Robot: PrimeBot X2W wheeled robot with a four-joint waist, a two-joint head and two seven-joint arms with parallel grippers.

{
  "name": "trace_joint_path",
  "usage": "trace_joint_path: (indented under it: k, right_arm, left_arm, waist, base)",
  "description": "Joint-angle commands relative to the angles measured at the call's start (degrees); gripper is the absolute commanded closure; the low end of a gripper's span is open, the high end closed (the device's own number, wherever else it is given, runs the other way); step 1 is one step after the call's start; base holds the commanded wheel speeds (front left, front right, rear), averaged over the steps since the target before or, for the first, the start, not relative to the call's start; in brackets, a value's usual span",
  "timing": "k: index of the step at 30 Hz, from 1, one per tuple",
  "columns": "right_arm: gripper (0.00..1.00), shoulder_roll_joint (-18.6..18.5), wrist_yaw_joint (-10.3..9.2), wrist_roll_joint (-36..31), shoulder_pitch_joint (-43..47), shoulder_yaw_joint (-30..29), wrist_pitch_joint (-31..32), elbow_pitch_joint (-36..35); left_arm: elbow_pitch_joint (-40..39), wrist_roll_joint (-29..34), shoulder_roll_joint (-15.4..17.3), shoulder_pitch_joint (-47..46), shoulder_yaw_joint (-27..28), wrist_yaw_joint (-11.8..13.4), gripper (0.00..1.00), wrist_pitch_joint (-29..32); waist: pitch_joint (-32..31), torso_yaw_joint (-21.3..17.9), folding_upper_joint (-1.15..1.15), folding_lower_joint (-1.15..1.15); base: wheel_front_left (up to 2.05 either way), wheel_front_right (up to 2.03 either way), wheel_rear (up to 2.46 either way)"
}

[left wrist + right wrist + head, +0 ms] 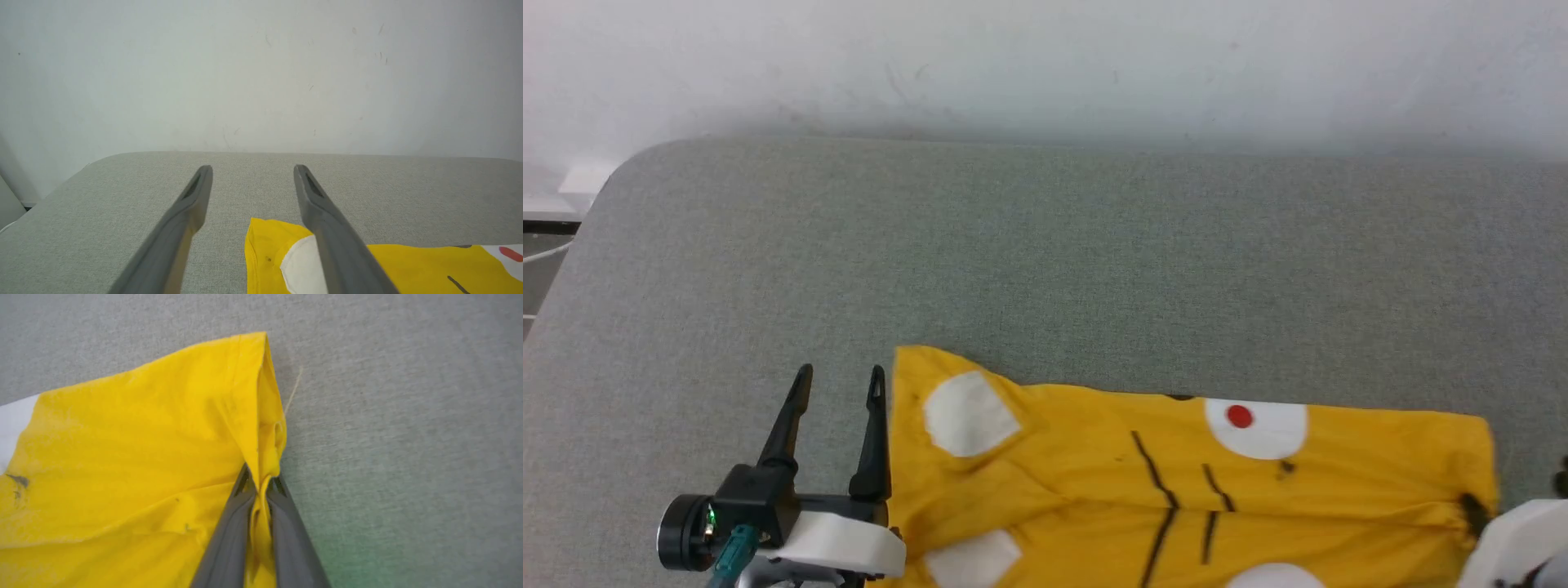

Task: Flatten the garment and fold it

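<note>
Grey table lies open beyond the garment; the wall bounds its far edge.

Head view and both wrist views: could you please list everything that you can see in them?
Wall: one, white, at the back.
Table: one, grey fabric top, in front of the wall.
T-shirt: one, mustard yellow with white patches, a red dot and black lines, lying on the table's near side.
Loose thread: one, pale, on the table by the T-shirt's right edge.
Left gripper: one, dark fingers, open, beside the T-shirt's left edge.
Right gripper: one, dark fingers, shut on the T-shirt's right edge.
</note>
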Motion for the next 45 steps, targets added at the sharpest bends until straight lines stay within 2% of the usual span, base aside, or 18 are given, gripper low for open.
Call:
trace_joint_path:
  k: [1,7,11,16,20,25,31,37,45]
  right_arm:
    - [1.0,-1.73,-0.41,-1.41,-0.42,-1.62,-0.42,0.4]
    - [1.0,-6.46,-0.41,-8.54,-1.13,-8.17,-1.02,-0.74]
    - [1.0,-5.62,-0.41,-7.91,-0.92,-10.15,-0.33,-2.93]
    - [1.0,-3.24,-0.41,-5.12,1.87,-8.06,1.8,-8.24]
    - [1.0,-1.66,-0.41,-2.13,5.71,-4.06,4.62,-14.01]
    - [1.0,-1.84,-0.41,0.14,10.38,3.94,8.65,-21.03]
    - [1.0,-1.06,-0.41,2.46,10.78,13.48,11.58,-26.15]
    - [1.0,1.14,-0.41,6.06,6.28,22.32,12.62,-26.46]
    - [1.0,2.98,-0.41,6.93,0.03,28.28,11.4,-21.12]
  left_arm:
    - [0.2,0.67,-0.58,0.2,0.51,-0.56,0.0,-0.27]
    - [1.35,2.25,-1.56,-0.05,0.79,-2.54,0.0,-0.27]
    - [1.71,2.56,-2.5,0.0,1.59,-3.32,0.0,-0.27]
    - [2.41,3.21,-3.28,0.39,2.17,-4.34,0.0,-0.27]
    - [2.58,3.58,-4.01,0.74,2.55,-5.0,0.0,-0.27]
    - [3.01,3.94,-4.83,1.15,2.69,-5.68,0.0,-0.27]
    - [3.5,4.32,-5.6,1.3,2.76,-6.14,0.0,-0.27]
    - [3.84,4.78,-6.09,1.62,2.62,-6.38,0.0,-0.27]
    - [3.99,5.34,-6.39,1.21,2.35,-6.88,0.0,-0.27]
  waist:
    - [-0.33,-0.43,0.0,-0.01]
    - [-0.65,-0.51,0.0,-0.01]
    - [-1.0,-0.34,0.0,-0.01]
    - [-2.1,0.11,0.0,-0.01]
    - [-3.11,0.71,0.0,-0.01]
    - [-4.12,2.11,0.0,-0.01]
    - [-4.79,5.24,0.0,-0.01]
    - [-5.12,9.17,0.0,-0.01]
    - [-4.96,14.16,0.0,-0.01]
  base:
    - [0.0,0.0,0.0]
    - [0.0,0.0,0.0]
    - [0.0,0.0,0.0]
    - [0.0,0.0,0.0]
    - [0.0,0.0,0.0]
    - [0.0,0.0,0.0]
    - [0.0,0.0,0.0]
    - [0.0,0.0,0.0]
    - [0.0,0.0,0.0]
